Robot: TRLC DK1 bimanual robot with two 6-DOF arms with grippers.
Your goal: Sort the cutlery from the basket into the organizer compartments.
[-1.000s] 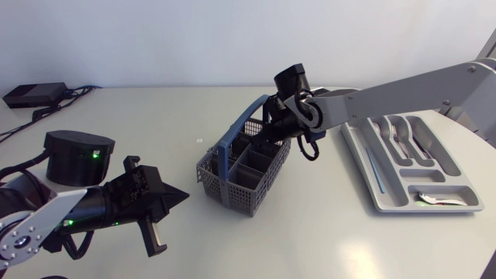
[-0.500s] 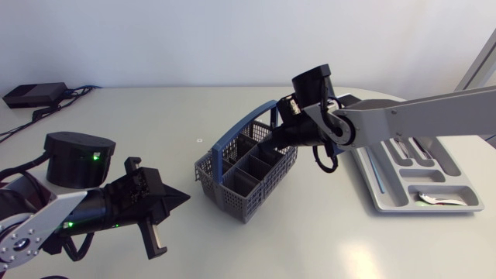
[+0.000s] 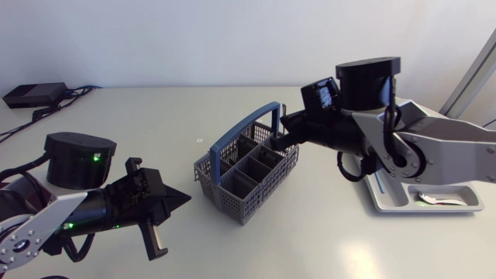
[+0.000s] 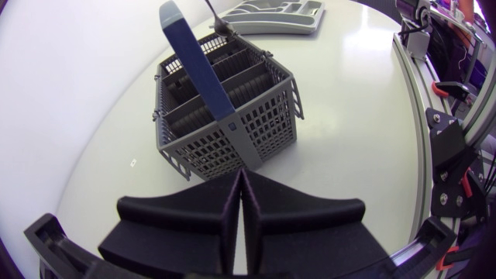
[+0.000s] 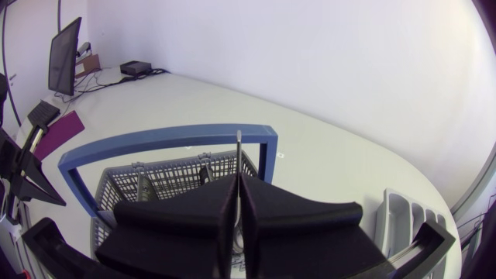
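The grey cutlery basket (image 3: 232, 194) with a blue handle (image 3: 242, 132) stands mid-table. My right gripper (image 3: 277, 142) hovers at its far right corner, shut on a thin metal piece of cutlery (image 5: 239, 151) that sticks up between the fingers; what kind it is I cannot tell. From the right wrist the basket (image 5: 167, 182) lies just under the gripper (image 5: 236, 180). My left gripper (image 3: 184, 199) sits shut and empty to the basket's left, pointing at the basket (image 4: 232, 143). The grey organizer (image 3: 411, 203) lies at the right, mostly hidden behind my right arm.
A small white item (image 3: 434, 199) lies in the organizer's near compartment. A black box with cables (image 3: 35, 94) sits at the table's far left corner. The organizer (image 4: 271, 15) is beyond the basket in the left wrist view.
My right arm has drawn back to the right, and its gripper has come up out of the basket to the far right corner. The basket turned slightly. The left arm has stayed still.
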